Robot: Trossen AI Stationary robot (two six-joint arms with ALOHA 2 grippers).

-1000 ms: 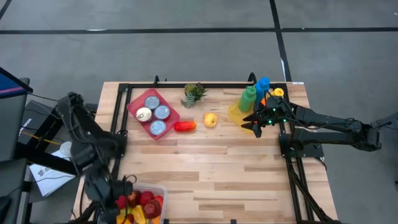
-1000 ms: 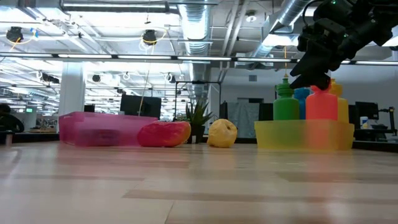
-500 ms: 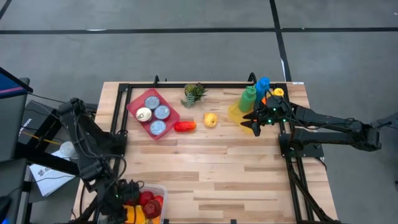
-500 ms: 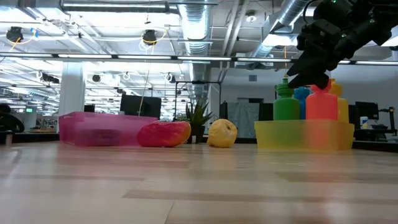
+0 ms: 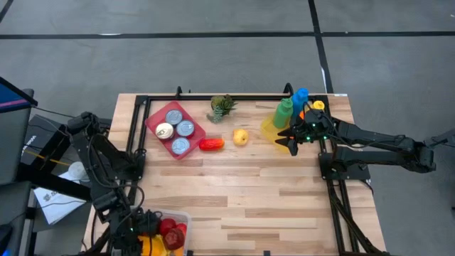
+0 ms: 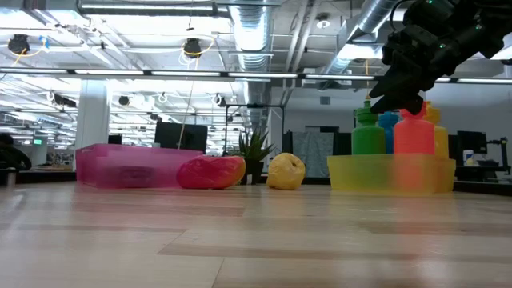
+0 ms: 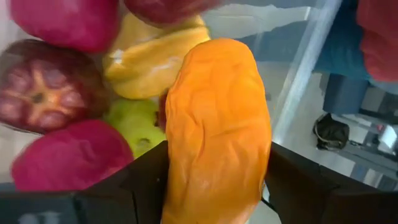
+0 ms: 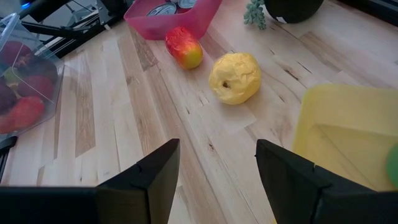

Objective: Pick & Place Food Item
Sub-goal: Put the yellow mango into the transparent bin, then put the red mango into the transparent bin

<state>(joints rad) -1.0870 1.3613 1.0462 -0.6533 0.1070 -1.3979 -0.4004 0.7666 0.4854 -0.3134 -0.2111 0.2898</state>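
1. Left claw [image 7: 211, 205] is above the clear bin [image 5: 183, 219] at the table's [image 5: 249, 199] near left corner, its two dark fingers [image 7: 143, 180] set on either side of an orange, elongated food item [image 7: 217, 124]; it looks gripped, though whether the pads are bearing on it is hard to tell.
2. That orange item's long axis runs straight out from the claw, between the fingers, so the grip spans its narrow width; it is up above the red, yellow and green fruit in the bin, close to the bin's clear wall.
3. Right claw [image 5: 287, 139] hangs with its fingers apart and nothing between them, above the table beside the yellow tray [image 5: 270, 128] of bottles, well apart from the bin. The left arm is plainly the nearer one for this pick.
4. Against the earlier high views, the left arm has come lower over the bin; the right arm, the yellow fruit [image 5: 241, 136] and the red fruit [image 5: 211, 144] have not shifted.
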